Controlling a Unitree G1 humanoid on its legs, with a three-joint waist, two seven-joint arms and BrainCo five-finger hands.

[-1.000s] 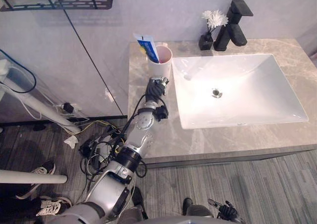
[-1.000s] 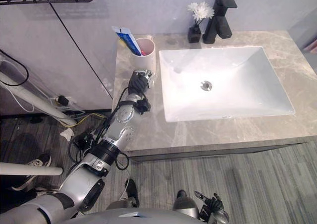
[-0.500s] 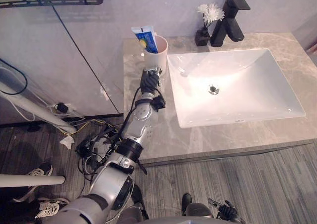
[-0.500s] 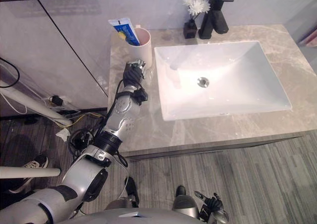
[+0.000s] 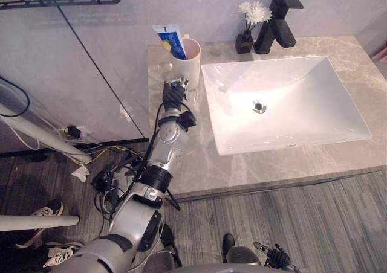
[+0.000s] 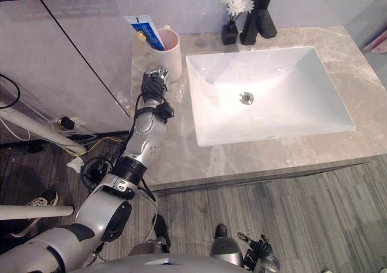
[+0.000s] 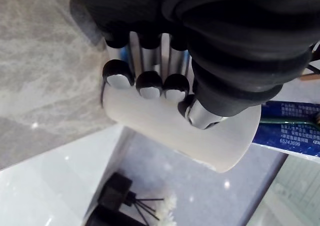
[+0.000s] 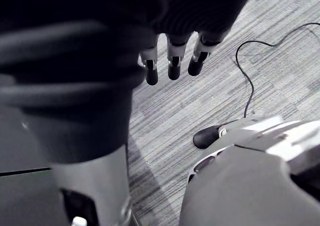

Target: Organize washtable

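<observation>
**Operator:** What sat in the containers, seen from the head?

**Spotter:** In your left eye view the cup stood upright at the back left corner of the countertop, just beside the sink basin; a blue toothpaste tube leaned out of its mouth toward the left, with something yellow beside it that I could not make out; the basin showed its drain in the middle; behind it a small black vase of white flowers stood just beside the black faucet.

**Operator:** And my hands?

**Spotter:** Your left hand reached over the countertop just in front of the cup, pointed at its base; your right hand hung low over the floor, well apart from the countertop; your right eye view gave the same layout.

**Operator:** Closer in?

**Spotter:** In your left wrist view the fingers were straight and side by side, their dark tips lined up along the cup's white wall; the thumb lay apart from them over the same wall; whether the tips touched the cup, or the hand was clasping it, I could not tell; the tube jutted past the rim.

**Operator:** The other wrist?

**Spotter:** In your right wrist view the fingers hung straight and loose above the grey striped floor, holding nothing.
</observation>
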